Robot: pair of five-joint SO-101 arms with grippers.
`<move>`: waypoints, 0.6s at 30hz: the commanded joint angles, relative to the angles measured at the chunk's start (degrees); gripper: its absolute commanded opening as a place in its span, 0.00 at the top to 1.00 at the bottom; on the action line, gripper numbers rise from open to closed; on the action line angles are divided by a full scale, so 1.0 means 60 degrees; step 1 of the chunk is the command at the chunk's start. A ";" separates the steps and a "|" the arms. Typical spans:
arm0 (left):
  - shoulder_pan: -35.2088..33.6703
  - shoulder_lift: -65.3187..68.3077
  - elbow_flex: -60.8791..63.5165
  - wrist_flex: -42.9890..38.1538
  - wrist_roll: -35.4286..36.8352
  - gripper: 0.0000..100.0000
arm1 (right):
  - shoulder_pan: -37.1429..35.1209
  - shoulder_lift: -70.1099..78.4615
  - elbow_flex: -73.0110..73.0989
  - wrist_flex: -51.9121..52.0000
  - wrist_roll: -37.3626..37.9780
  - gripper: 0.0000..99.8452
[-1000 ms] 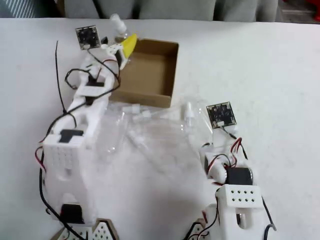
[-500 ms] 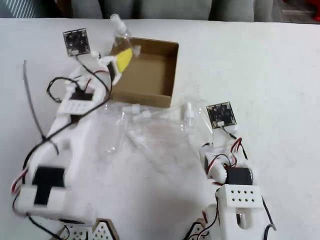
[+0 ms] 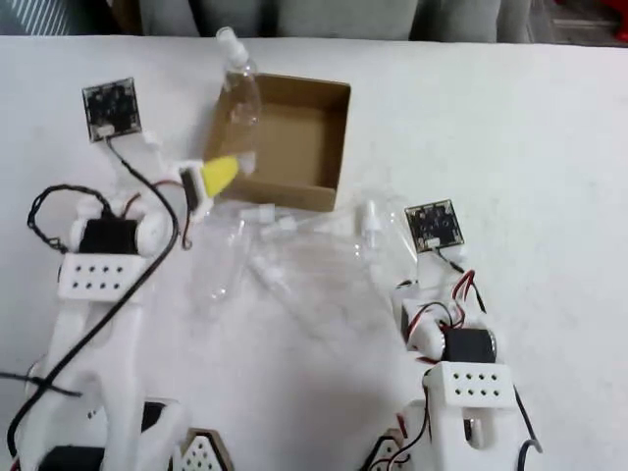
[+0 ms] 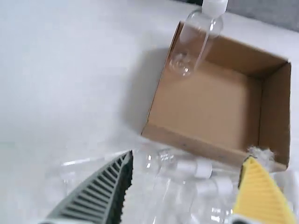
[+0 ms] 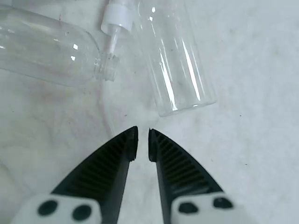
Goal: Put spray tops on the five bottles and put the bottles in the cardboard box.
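Over cardboard box (image 3: 342, 137) rim, clear capped bottle (image 3: 240, 88) — left gripper (image 4: 189, 157) spread, right gripper (image 5: 142, 130) nearly closed

The left arm (image 3: 98, 324) and right arm (image 3: 459, 424) are white printed plastic with black motor blocks (image 3: 469, 346), plates (image 3: 475, 385) dotted with round holes, looping black and red cables (image 3: 461, 289), and a small square black circuit board (image 3: 433, 225) apiece. The left hand (image 4: 189, 158) has one grey ribbed finger (image 4: 103, 186) and one yellow one; the right hand (image 5: 142, 140) has two black ribbed fingers (image 5: 107, 168) on white bases.
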State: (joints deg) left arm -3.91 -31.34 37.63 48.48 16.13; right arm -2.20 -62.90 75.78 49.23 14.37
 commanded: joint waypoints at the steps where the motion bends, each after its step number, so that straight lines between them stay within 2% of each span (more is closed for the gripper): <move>1: -0.0110 -0.0842 -0.0176 0.1832 0.0073 0.65 | 0.0095 -0.0110 -0.0029 -0.0095 0.0088 0.98; 3: -0.0110 -0.0945 -0.0176 0.2505 0.0073 0.67 | 0.0095 -0.0110 0.0000 -0.0095 0.0088 0.98; 5: -0.0095 -0.0960 -0.0190 0.3121 0.0073 0.72 | 0.0095 -0.0110 0.0073 -0.0139 0.0088 0.98; 10: -0.0051 -0.0886 0.0059 0.3531 0.0059 0.97 | 0.0095 -0.0110 0.0073 -0.0139 0.0088 0.98; 11: -0.0037 -0.0886 0.0147 0.3473 0.0059 0.99 | 0.0095 -0.0110 0.0073 -0.0139 0.0088 0.98; 14: 0.0300 -0.0886 0.0396 0.3458 0.0059 0.93 | 0.0095 -0.0110 0.0088 -0.0139 0.0088 0.98; 18: 0.1179 -0.0930 0.0747 0.3429 0.0103 0.92 | 0.0095 -0.0110 0.0088 -0.0139 0.0088 0.98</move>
State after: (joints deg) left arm -1.89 -34.95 41.76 69.32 16.22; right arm -2.20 -62.90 76.84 49.23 14.37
